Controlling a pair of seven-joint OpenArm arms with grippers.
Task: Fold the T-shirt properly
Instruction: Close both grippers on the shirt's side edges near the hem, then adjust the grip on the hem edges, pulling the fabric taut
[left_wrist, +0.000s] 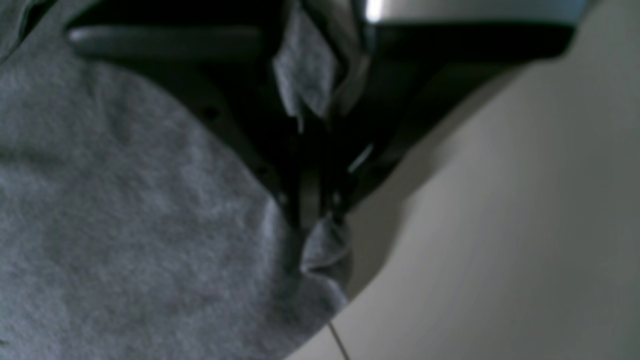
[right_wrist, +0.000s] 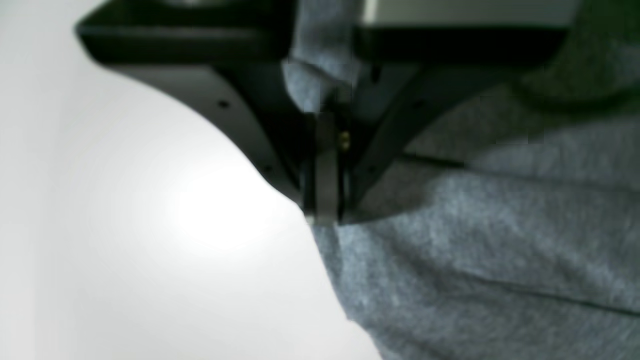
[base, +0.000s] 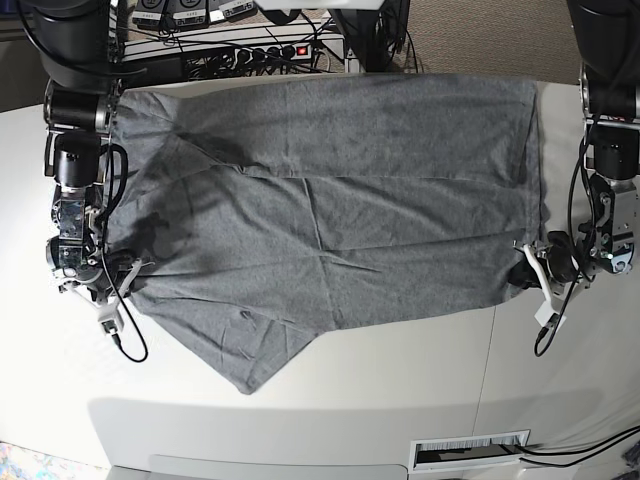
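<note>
At the left of the base view, the right tool was found at the edge of the T-shirt, which lay spread across the white bench with one corner drooping toward the near edge. The right wrist view showed this tool's jaws closed on a fold of grey fabric, cloth bunched up between them and the garment falling away to one side. Across the middle, the garment was noted flat but creased, and not squared. At the right of the base view, the left tool was recorded at the opposite edge; the left wrist view showed its jaws closed on fabric, a pinch of cloth protruding at the tips.

The step in hand was judged to be the next fold, with both side edges gripped and the far side already folded over onto the body. The next move was judged to call for the right tool to open and grip the cloth again, the left being held still.

Grip was confirmed by the wrist and base views; overall lay and the drooping corner were shown only by the base view.
</note>
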